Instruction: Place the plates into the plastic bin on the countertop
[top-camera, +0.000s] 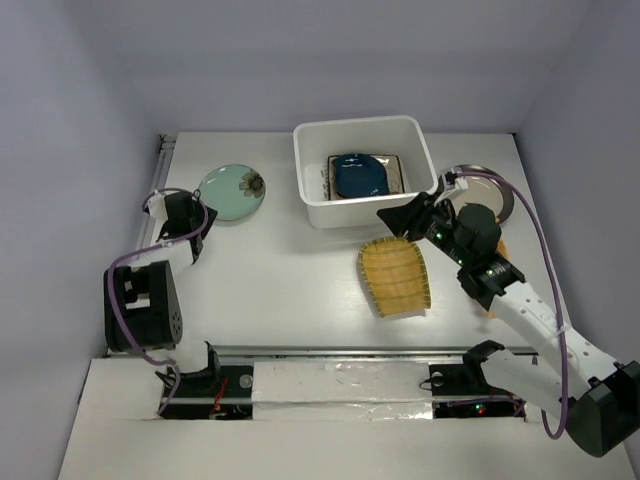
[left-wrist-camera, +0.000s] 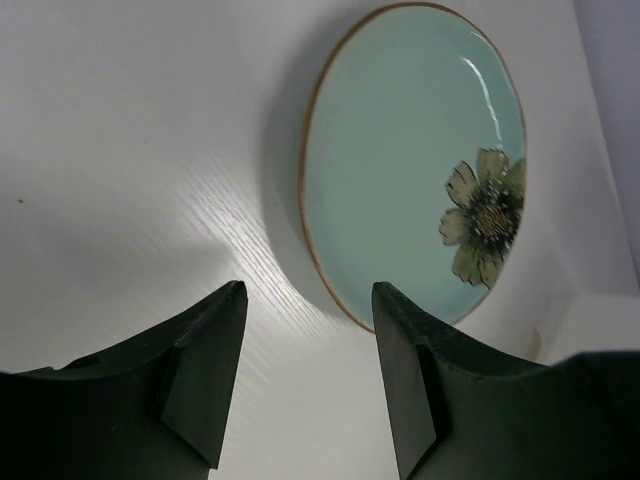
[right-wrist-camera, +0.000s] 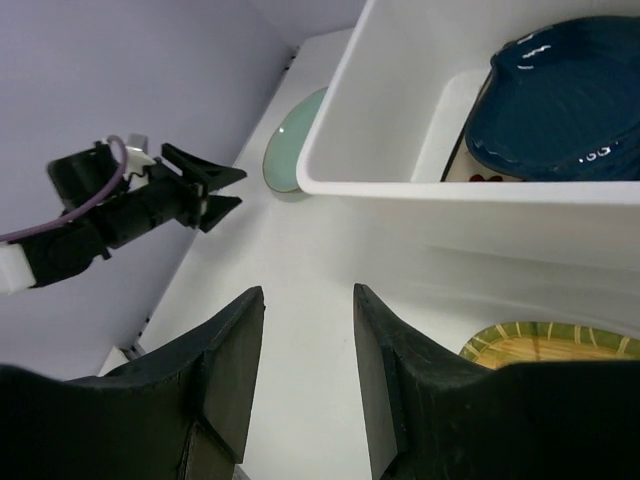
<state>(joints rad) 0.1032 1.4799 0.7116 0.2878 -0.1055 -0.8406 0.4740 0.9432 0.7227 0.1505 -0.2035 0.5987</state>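
Observation:
The white plastic bin (top-camera: 310, 195) (right-wrist-camera: 450, 210) stands at the back of the countertop (top-camera: 290, 290). In it a dark blue plate (top-camera: 360, 175) (right-wrist-camera: 560, 110) lies on a cream square plate (top-camera: 400, 175). The mint-green flowered plate (top-camera: 232, 192) (left-wrist-camera: 410, 150) (right-wrist-camera: 295, 150) lies left of the bin. My left gripper (top-camera: 200, 228) (left-wrist-camera: 308, 300) (right-wrist-camera: 225, 190) hovers open and empty just short of its near rim. A yellow ribbed plate (top-camera: 395, 277) (right-wrist-camera: 550, 342) lies in front of the bin. My right gripper (top-camera: 395, 225) (right-wrist-camera: 308, 300) is open and empty above the gap between that plate and the bin's front wall.
A dark-rimmed round plate (top-camera: 490, 195) lies right of the bin, partly behind my right arm. An orange edge (top-camera: 502, 248) shows beside that arm. Metal rails (top-camera: 330, 352) run along the front and left edges. Grey walls close in the back and sides.

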